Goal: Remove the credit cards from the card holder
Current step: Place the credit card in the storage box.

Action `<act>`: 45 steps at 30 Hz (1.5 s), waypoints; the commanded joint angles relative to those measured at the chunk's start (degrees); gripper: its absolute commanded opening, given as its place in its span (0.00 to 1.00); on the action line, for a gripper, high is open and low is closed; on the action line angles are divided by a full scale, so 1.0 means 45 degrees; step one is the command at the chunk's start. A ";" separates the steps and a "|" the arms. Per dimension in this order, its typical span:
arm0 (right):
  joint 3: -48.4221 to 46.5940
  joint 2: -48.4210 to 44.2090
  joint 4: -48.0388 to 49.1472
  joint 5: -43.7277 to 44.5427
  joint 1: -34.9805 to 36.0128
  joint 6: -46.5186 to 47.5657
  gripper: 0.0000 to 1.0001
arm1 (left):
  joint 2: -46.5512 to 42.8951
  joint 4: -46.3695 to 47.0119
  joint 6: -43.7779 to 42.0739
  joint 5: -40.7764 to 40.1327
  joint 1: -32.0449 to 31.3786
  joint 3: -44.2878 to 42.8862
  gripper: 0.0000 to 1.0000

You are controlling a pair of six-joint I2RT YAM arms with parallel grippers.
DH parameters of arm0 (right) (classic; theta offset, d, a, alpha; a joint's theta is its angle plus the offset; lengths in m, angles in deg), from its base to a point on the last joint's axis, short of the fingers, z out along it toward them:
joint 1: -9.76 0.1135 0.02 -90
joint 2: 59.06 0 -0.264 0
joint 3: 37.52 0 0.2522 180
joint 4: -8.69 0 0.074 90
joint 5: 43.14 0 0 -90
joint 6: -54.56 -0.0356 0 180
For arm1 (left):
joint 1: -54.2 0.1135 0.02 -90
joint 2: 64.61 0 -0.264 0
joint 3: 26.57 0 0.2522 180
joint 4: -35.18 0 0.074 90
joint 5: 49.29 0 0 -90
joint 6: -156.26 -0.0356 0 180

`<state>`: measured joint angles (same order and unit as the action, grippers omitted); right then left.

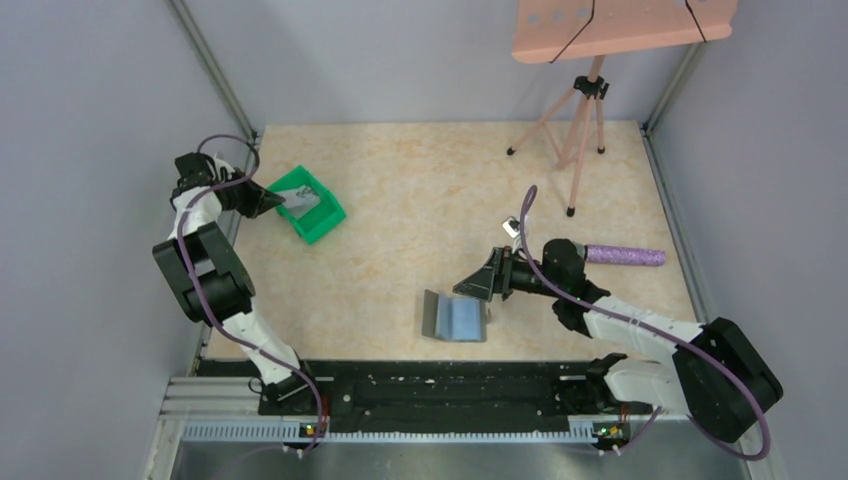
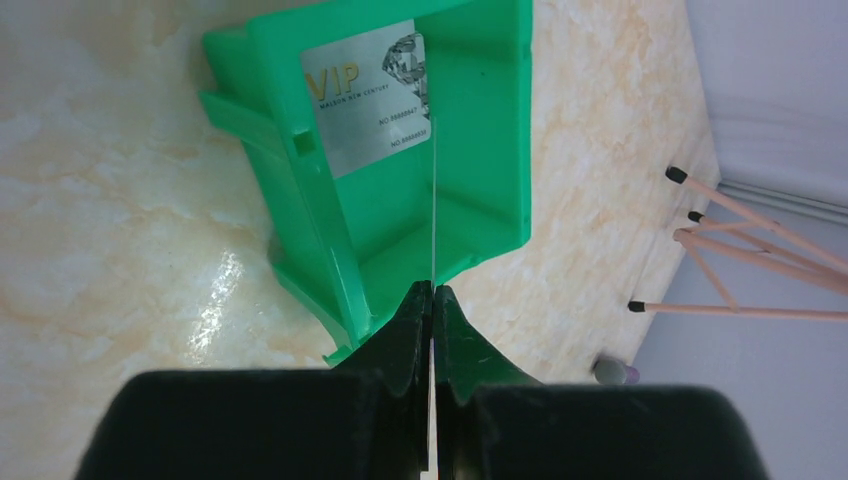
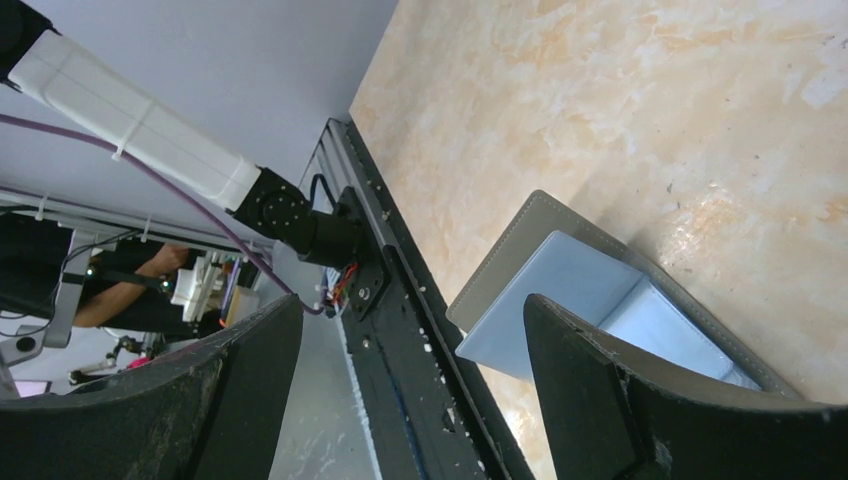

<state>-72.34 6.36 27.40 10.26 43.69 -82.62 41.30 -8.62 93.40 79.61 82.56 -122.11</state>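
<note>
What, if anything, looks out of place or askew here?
Nothing spilled or damaged. The green bin sits at a slant to the table edges, with a silver card inside. The card holder lies open, one flap raised. A purple cylinder lies loose at the right.

The wide middle of the beige marble-patterned table [image 1: 400,190] lies free between the green plastic bin [image 1: 322,224] at the left and the open grey folding card holder [image 1: 455,318] at the front, but the thin pink tripod [image 1: 591,88] and the purple cylinder [image 1: 625,255] block the back right.
</note>
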 commanded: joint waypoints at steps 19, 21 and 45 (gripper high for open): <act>-0.0745 0.0577 0.0127 -0.0016 -0.0099 0.0650 0.81 | 0.2271 0.1475 0.1325 -0.0100 -0.0072 -0.2073 0.00; -0.0746 0.0631 0.0114 0.0014 -0.0099 0.0664 0.81 | 0.2412 0.1443 0.1334 -0.0033 -0.0120 -0.2230 0.00; -0.0786 0.0649 0.0118 0.0124 -0.0099 0.0367 0.81 | 0.2348 0.0608 0.0916 -0.1436 -0.0326 -0.2748 0.20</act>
<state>-73.15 10.95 26.59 10.39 43.69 -81.07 54.06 -5.39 98.86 75.48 81.14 -132.27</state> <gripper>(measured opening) 0.811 0.188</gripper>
